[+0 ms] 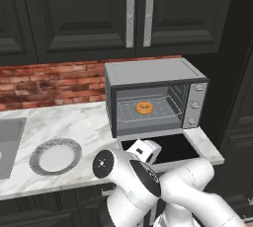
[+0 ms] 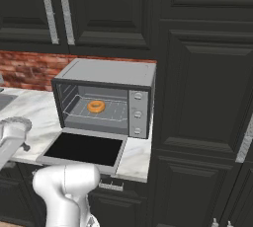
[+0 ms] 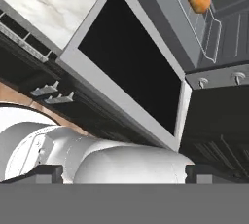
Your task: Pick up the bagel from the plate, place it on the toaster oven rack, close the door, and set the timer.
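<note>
The bagel (image 1: 144, 107) lies flat on the toaster oven rack (image 1: 154, 114), near the middle of the cavity, well clear of the walls. The toaster oven (image 2: 109, 73) sits on a white marble counter (image 1: 69, 122) veined in grey, backed by a red brick wall (image 1: 49, 80) beneath dark panelled cabinets (image 1: 89, 14) with silver bar handles. The door (image 2: 84, 150) hangs fully open, flat and level, its dark glass facing up and its outer edge about even with the counter's front. The plate (image 1: 55, 156) rests bare on the counter, well to the left of the oven, beside a grey sink (image 1: 10, 144). The gripper (image 3: 124, 173) is above counter height, near the counter's front edge, its fingertips (image 3: 44, 173) spread wide apart, holding nothing.
</note>
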